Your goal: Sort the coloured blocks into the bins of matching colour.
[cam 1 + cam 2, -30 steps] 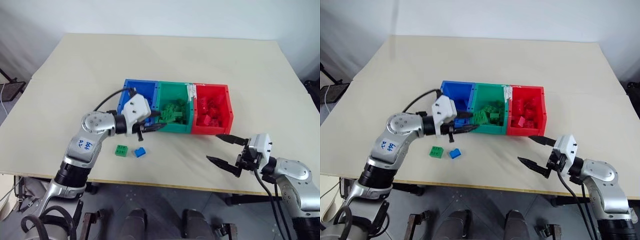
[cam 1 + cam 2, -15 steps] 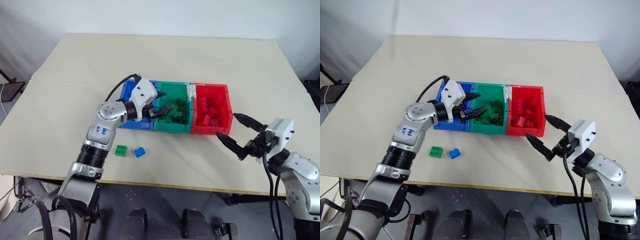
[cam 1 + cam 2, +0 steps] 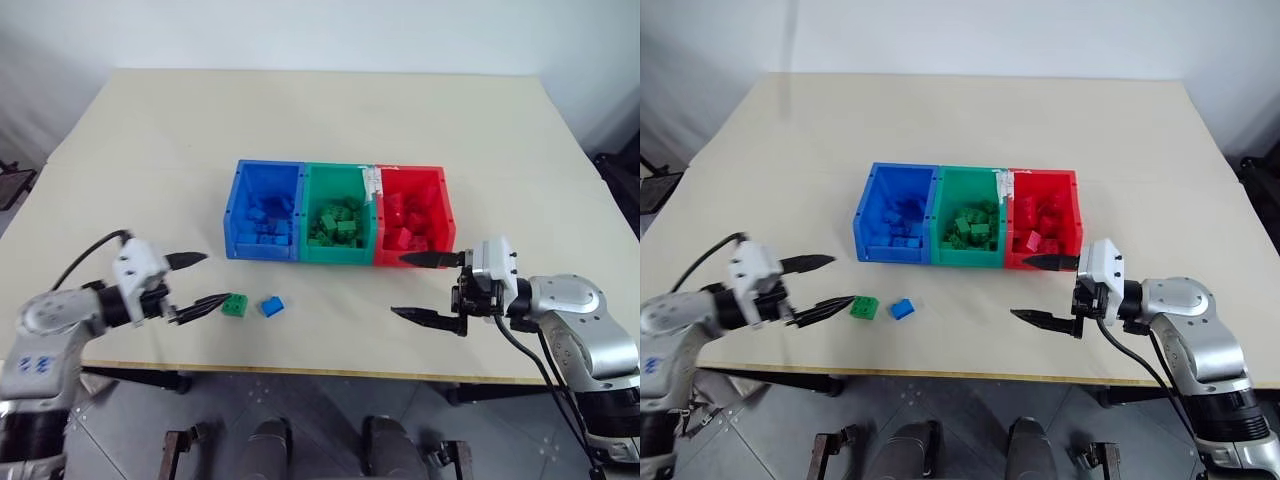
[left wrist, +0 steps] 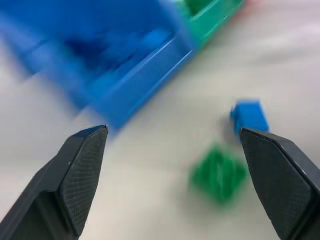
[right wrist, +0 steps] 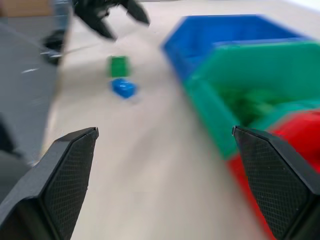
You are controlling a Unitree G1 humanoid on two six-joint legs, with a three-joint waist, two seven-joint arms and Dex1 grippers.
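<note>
Three joined bins stand mid-table: blue (image 3: pixel 264 173), green (image 3: pixel 338 172) and red (image 3: pixel 412 176), each holding several blocks of its own colour. In front of them a green block (image 3: pixel 235 305) and a blue block (image 3: pixel 272 306) lie loose on the table. My left gripper (image 3: pixel 200 280) is open and empty at the front left, its lower fingertip just left of the green block. My right gripper (image 3: pixel 418 287) hangs open and empty in front of the red bin, pointing left. The left wrist view has both loose blocks, green (image 4: pixel 218 173) and blue (image 4: pixel 249 115), between its open fingers.
The beige table (image 3: pixel 330 110) has free room behind and to both sides of the bins. Its front edge (image 3: pixel 330 372) runs just below the loose blocks and both grippers.
My left gripper opened over the green bin, then swung back and left to the table front beside the green block. The right gripper turned to point left, nearer the red bin's front. The camera shifted.
</note>
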